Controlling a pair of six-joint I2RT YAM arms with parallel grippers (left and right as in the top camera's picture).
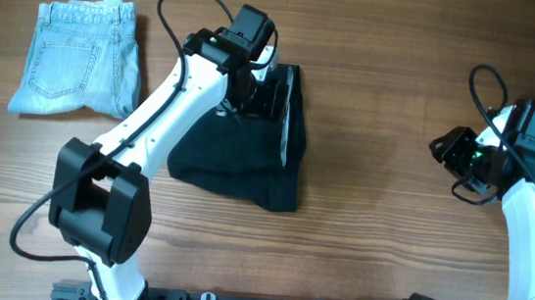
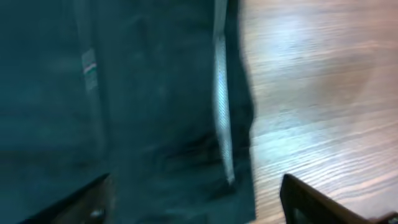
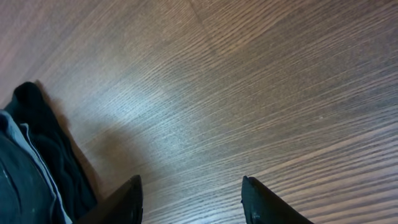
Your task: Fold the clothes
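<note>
- left gripper (image 2: 198, 205) jaws apart, dark garment (image 2: 124, 112) directly beneath; best, I judge, to pinch both layers at the pale edge (image 2: 221, 106) ahead of its fingertips
- right gripper (image 3: 189, 200) spread, empty; garment well off to one side

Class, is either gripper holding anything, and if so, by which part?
Nothing is held. The left gripper stands open over the black garment; the right gripper is open above the wooden table.
</note>
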